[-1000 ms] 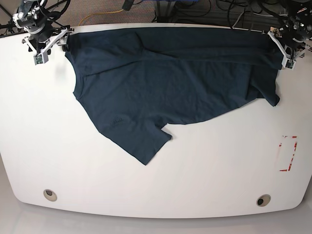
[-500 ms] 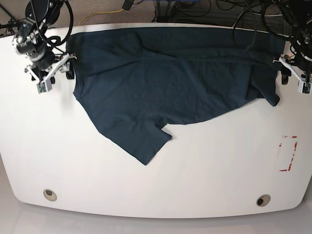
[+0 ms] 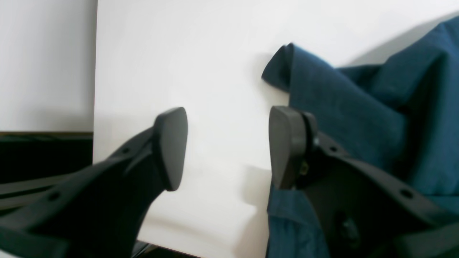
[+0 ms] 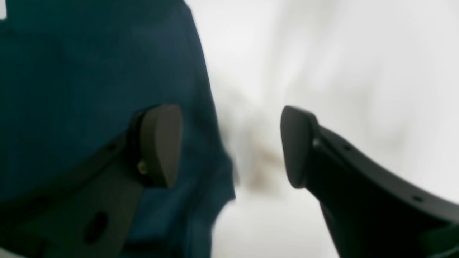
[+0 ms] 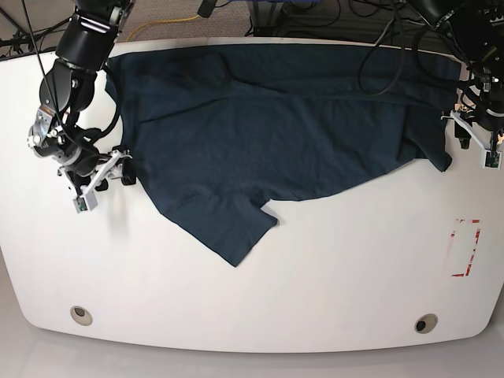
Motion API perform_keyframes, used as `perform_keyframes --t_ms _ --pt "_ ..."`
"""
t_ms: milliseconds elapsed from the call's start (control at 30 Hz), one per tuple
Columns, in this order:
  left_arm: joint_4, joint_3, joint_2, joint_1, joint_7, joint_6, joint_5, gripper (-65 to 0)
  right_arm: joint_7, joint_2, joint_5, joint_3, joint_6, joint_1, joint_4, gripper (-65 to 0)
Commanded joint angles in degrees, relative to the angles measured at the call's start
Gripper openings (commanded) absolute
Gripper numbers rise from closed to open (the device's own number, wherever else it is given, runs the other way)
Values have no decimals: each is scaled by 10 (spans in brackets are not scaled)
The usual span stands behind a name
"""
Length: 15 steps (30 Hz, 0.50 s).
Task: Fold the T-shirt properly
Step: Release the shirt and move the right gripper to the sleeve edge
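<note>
The dark navy-teal T-shirt (image 5: 260, 126) lies spread over the back half of the white table (image 5: 315, 276), one sleeve pointing toward the front. My right gripper (image 5: 102, 179) is open and empty at the shirt's left edge. In the right wrist view its gripper (image 4: 229, 147) has one finger over the shirt (image 4: 89, 71) and the other over bare table. My left gripper (image 5: 475, 144) is open and empty beside the shirt's right end. In the left wrist view its gripper (image 3: 227, 147) frames bare table, with the shirt's folded edge (image 3: 344, 107) by its right finger.
A red-marked rectangle (image 5: 465, 248) is on the table at the front right. Two round holes (image 5: 80, 315) (image 5: 426, 324) sit near the front edge. Cables lie behind the table's back edge (image 5: 315, 12).
Both grippers have moved from the table's back corners toward the front along the shirt's two sides. The shirt lies as before.
</note>
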State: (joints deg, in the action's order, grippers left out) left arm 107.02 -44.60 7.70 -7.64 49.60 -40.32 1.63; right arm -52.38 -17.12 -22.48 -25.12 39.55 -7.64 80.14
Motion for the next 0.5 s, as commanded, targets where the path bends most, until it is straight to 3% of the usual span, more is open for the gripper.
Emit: perform_keyframes --t_ms 0,333,467 --pt "9 0 9 6 -13 3 -5 -318 30 -16 -13 29 4 -46 -41 -235" --pt "9 -3 8 2 -13 3 -4 -318 185 -29 -13 150 4 -165 -281 -235" --pt "9 -3 8 2 -13 3 -4 -318 218 -27 -13 198 4 -188 -328 -235"
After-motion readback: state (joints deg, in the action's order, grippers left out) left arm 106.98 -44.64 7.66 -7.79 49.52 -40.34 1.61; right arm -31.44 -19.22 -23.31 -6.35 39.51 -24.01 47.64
